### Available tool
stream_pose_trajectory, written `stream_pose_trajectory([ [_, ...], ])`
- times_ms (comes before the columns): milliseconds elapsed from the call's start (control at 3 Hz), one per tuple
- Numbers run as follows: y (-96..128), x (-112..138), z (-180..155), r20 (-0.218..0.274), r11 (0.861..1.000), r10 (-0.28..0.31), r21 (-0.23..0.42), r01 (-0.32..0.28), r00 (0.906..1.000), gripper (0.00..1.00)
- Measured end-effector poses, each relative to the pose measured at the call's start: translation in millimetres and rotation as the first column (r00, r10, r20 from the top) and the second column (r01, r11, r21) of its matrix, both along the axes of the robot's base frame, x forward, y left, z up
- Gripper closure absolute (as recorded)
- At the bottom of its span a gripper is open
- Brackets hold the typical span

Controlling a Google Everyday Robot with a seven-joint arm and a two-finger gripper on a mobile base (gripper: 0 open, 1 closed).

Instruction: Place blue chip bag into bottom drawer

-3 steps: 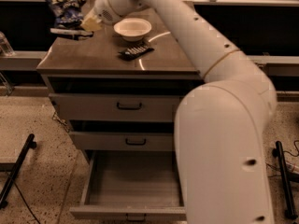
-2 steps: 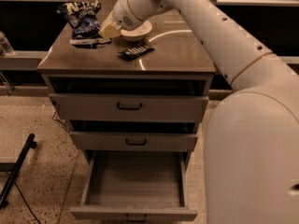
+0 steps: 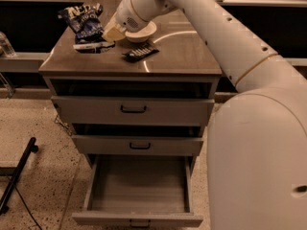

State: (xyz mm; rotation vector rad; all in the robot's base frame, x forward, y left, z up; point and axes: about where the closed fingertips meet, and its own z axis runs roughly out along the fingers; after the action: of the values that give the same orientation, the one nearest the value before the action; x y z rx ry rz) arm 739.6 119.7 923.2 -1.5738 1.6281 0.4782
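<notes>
The blue chip bag is crumpled, dark blue with white lettering, and stands upright over the back left corner of the cabinet top. My gripper reaches in from the right, low over the counter just under the bag, and looks shut on the bag's lower edge. The bottom drawer is pulled out and open at the foot of the cabinet, with nothing in it. The two shallower drawers above it are partly open.
A white bowl sits behind my wrist, and a small flat dark ridged packet lies in front of it. My white arm fills the right side. A black stand leg lies on the floor at left. A clear bottle stands at far left.
My gripper has moved right and toward the front along the counter, and the blue chip bag has come with it, now showing fully. The drawers have not moved.
</notes>
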Motion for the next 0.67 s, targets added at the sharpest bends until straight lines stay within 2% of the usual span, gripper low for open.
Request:
stream_pose_trajectory([
  [333, -16.3, -21.6, 2.7, -0.002, 0.996, 0.091, -0.026, -0.091, 0.9959, 1.00],
  [667, -40.4, -62.8, -5.1, -0.025, 0.963, 0.252, -0.090, -0.253, 0.9674, 1.00],
])
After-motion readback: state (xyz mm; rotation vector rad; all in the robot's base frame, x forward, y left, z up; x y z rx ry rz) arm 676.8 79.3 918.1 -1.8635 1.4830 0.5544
